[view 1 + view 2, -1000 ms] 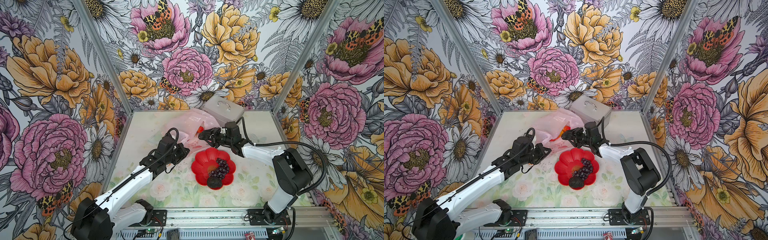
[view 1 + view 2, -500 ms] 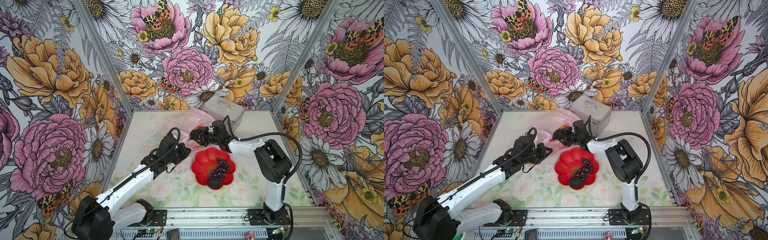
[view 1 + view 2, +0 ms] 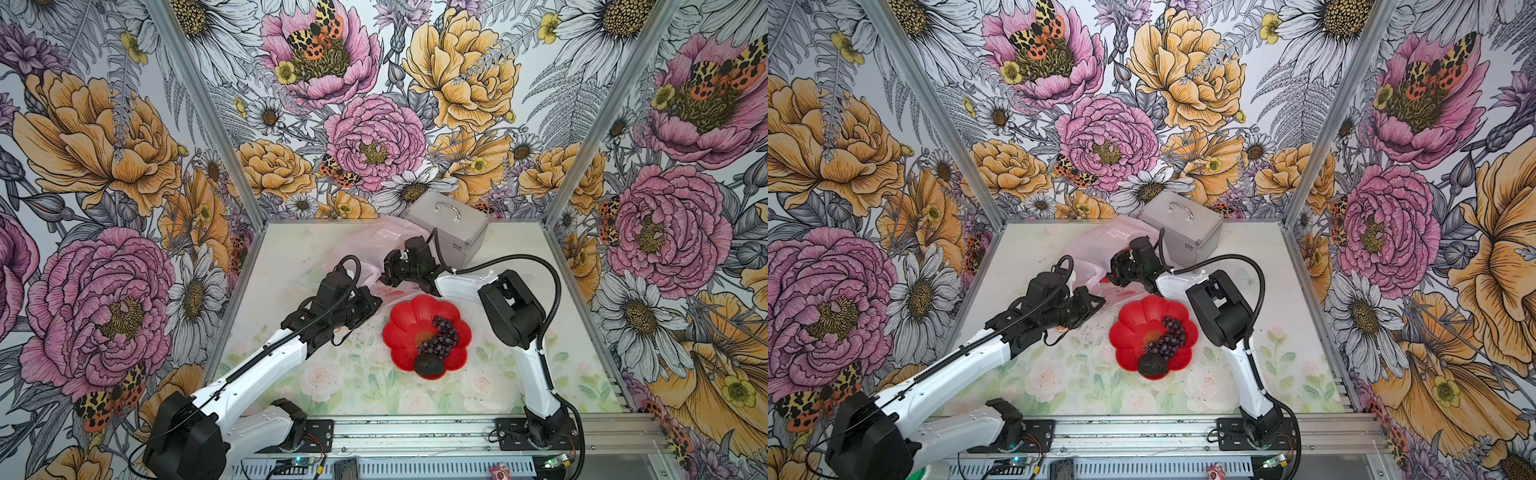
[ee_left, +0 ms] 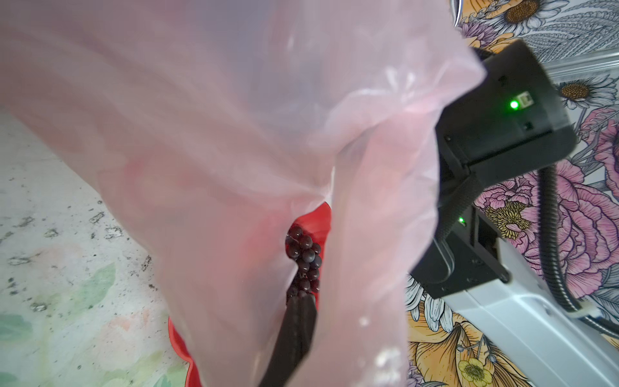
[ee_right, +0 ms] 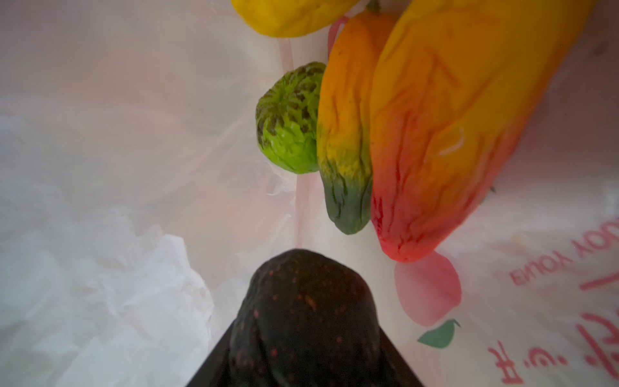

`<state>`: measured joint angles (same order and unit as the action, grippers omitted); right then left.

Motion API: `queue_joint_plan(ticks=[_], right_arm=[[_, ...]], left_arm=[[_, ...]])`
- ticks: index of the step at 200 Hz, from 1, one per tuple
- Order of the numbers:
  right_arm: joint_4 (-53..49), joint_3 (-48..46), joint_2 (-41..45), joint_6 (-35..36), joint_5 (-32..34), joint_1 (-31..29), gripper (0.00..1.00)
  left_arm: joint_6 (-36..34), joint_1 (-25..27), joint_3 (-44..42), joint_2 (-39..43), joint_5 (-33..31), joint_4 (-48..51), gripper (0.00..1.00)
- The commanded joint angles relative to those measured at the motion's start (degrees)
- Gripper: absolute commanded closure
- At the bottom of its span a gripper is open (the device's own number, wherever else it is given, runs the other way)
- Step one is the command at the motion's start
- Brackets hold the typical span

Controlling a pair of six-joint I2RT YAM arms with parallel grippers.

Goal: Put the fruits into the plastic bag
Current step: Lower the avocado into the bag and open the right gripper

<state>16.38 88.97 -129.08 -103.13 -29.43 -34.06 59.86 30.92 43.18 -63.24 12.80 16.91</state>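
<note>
Fruit is mostly bagged by now, from where I stand. The plastic bag [image 3: 374, 241] lies just behind the red plate [image 3: 409, 307], toward the back wall, with its mouth turned toward the plate and its pink film lifted.

The left gripper [image 4: 301, 301] sits close by the plate's rim on the left arm's side. Its jaws are pressed together, and as far as I can tell they pinch the bag's edge, since the film hangs up over that wrist's camera and the mouth is held open.

The right gripper [image 3: 388, 270] reaches in through that mouth from the plate's far edge. In the right wrist view its jaws pinch a black avocado [image 5: 306, 318], bumpy and dark, well inside the bag but not yet let go.

Ahead of it, on the bag's floor, lie two mangoes [image 5: 469, 134] side by side and touching. A green custard apple rests against the thinner mango, and a yellow lemon [image 5: 288, 16] is partly out of frame beyond them.

I judge four fruits delivered and a fifth about to be dropped. The plate holds what is left: the grapes [image 3: 442, 336] across its middle and a second avocado [image 3: 428, 365] at its near rim, touching the bunch.

No peach shows anywhere I can see, so I cannot say whether it is in the bag.

The silver case [image 3: 446, 230] stands behind the plate beside the bag, and takes no part.
</note>
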Motion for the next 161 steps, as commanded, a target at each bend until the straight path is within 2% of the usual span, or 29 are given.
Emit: queue_joint_plan(ticks=[1, 30, 89, 96, 100, 104, 161], right_arm=[[-1.3, 5.1, -2.7, -0.2, 1.5, 0.9, 0.48], [-3.3, 10.1, -6.2, 0.1, 1.8, 1.6, 0.44], [-6.2, 14.5, -8.3, 2.3, 1.0, 2.5, 0.28], [-6.5, 14.5, -8.1, 2.6, 0.8, 2.6, 0.21], [-6.6, 14.3, -8.0, 2.9, 0.6, 2.7, 0.04], [-6.7, 14.2, -7.9, 3.1, 0.5, 2.8, 0.01], [-7.5, 11.6, -5.3, 5.9, -1.8, 3.4, 0.01]], left_arm=[[-1.5, -1.2, 1.7, 1.4, 2.1, 0.9, 1.0], [-1.8, -2.3, 1.5, 1.6, 3.2, 1.2, 1.0], [-1.7, -5.8, 0.4, 1.3, 5.4, 0.9, 1.0], [-1.7, -6.1, 0.4, 1.1, 5.7, 0.6, 1.0], [-1.7, -6.3, 0.3, 0.9, 5.9, 0.5, 1.0], [-1.6, -6.5, 0.5, 0.7, 6.2, 0.2, 1.0], [-2.4, -6.7, 2.3, -3.5, 8.3, -0.8, 1.0]])
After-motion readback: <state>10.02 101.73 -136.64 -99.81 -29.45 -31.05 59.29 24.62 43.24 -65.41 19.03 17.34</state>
